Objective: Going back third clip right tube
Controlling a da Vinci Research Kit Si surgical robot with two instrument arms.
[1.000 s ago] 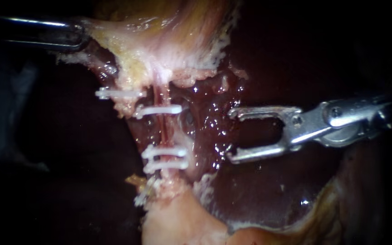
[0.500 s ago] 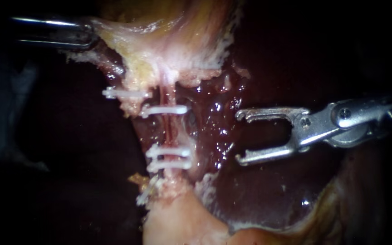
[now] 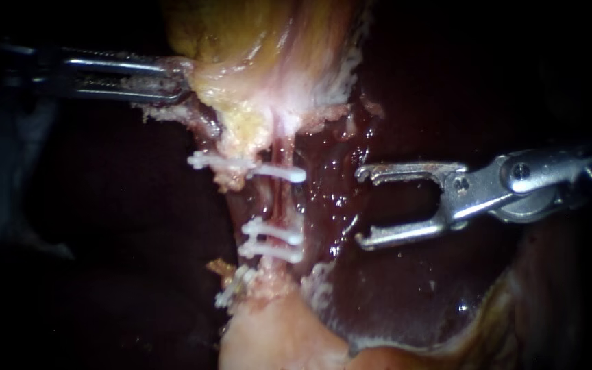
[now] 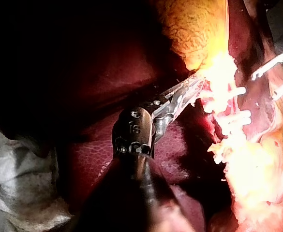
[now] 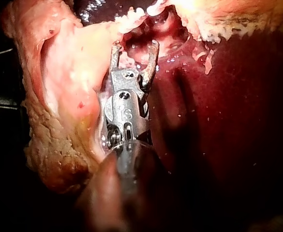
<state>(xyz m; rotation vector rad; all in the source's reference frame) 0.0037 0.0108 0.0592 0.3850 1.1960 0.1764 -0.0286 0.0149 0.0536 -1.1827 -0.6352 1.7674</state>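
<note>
A thin pink tube (image 3: 280, 199) runs down from the yellow-pink gallbladder (image 3: 262, 55). Three white clips cross it: one high up (image 3: 279, 173) and two close together lower down (image 3: 273, 231). More clips show to the left (image 3: 203, 162) and below (image 3: 231, 291). My left instrument (image 3: 183, 81) comes in from the left, its jaws shut on the gallbladder's pale edge; the left wrist view shows the same grip (image 4: 192, 89). My right instrument (image 3: 359, 205) stands to the right of the tube, apart from it, jaws wide open and holding nothing (image 5: 134, 46).
Dark red liver (image 3: 405, 294) lies behind and below my right instrument. Wet, raw tissue (image 3: 330, 171) sits between the tube and the open jaws. Pale tissue (image 3: 275, 339) spreads below the lowest clips. In the right wrist view, a pale fold (image 5: 64, 82) lies beside the shaft.
My right instrument drew back to the right, away from the tube, then held still. My left instrument moved right with the gallbladder, carrying tube and clips towards the open jaws.
</note>
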